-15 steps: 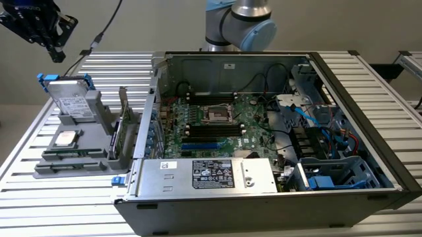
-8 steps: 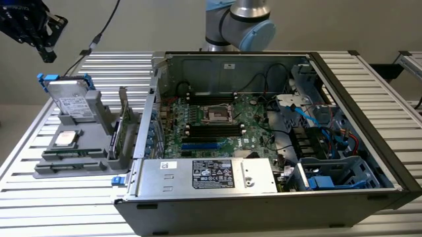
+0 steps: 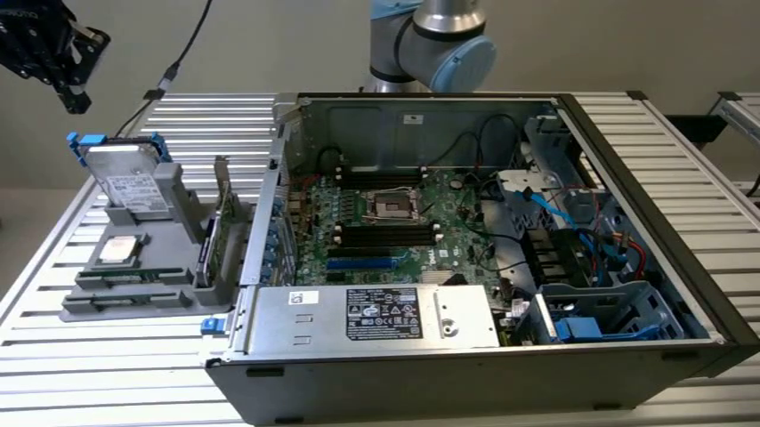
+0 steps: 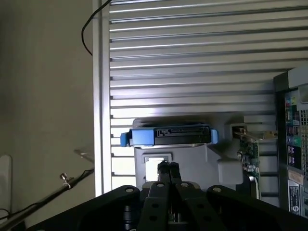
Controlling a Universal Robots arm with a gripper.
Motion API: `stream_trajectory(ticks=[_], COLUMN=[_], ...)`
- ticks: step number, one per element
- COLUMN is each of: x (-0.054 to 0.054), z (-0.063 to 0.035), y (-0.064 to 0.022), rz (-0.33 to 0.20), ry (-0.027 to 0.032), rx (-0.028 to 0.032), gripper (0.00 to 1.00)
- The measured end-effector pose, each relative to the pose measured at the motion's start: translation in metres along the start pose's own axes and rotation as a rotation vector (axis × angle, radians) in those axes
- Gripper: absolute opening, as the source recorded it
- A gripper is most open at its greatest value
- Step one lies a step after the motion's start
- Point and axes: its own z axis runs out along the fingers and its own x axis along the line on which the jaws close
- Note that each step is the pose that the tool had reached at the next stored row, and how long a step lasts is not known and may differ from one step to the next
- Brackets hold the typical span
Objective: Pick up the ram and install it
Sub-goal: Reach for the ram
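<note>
1. Long, narrow green ram stick: apparently lying low in a groove on the front step of a grey plastic parts holder, at the exterior view's left. Too small to make out its chips. Touched by nothing but the holder.
2. On that holder, further back:
   - a silver hard drive in a blue plastic frame, standing upright at the rear
   - a small square silver processor, flat in the middle
   - a taller green expansion card, on edge at the side nearest the computer
3. Black gripper: hanging high above the bench's far corner at the exterior view's left, well apart from the ram and the holder. In the wrist view, fingers pressed together with nothing between them, and the blue-framed drive and grey holder in sight beyond the tips.
4. Open dark grey computer case: lying on its side just beside the holder, toward the exterior view's right. Inside:
   - a green motherboard
   - long black memory slots beside the square processor socket
   - a silver power supply box along the near edge
5. Ribbed aluminium bench: carrying both holder and case.
6. Pale blue and grey robot arm joint: rising behind the case.
</note>
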Motion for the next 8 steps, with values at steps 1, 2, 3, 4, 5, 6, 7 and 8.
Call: stream_trajectory(ticks=[1,2,3,4,5,6,7,8], x=[0.0009,0.0018,0.0027,0.0031,0.0031,0.0031,0.0031,0.0031], z=[-0.0001,-0.0001,-0.0002,-0.0002,-0.0003,-0.0003,-0.0003,-0.0003], y=[-0.0011,-0.0027,-0.0047,-0.0056,-0.0056,-0.0056,-0.0056,-0.0056], rz=[0.000,0.000,0.000,0.000,0.000,0.000,0.000,0.000], ry=[0.0001,0.0000,0.0000,0.0000,0.0000,0.0000,0.0000,0.0001], rx=[-0.0002,-0.0011,-0.0028,-0.0037,-0.0037,-0.0037,-0.0037,-0.0037], gripper=[0.10,0.10,0.10,0.10,0.10,0.10,0.10,0.10])
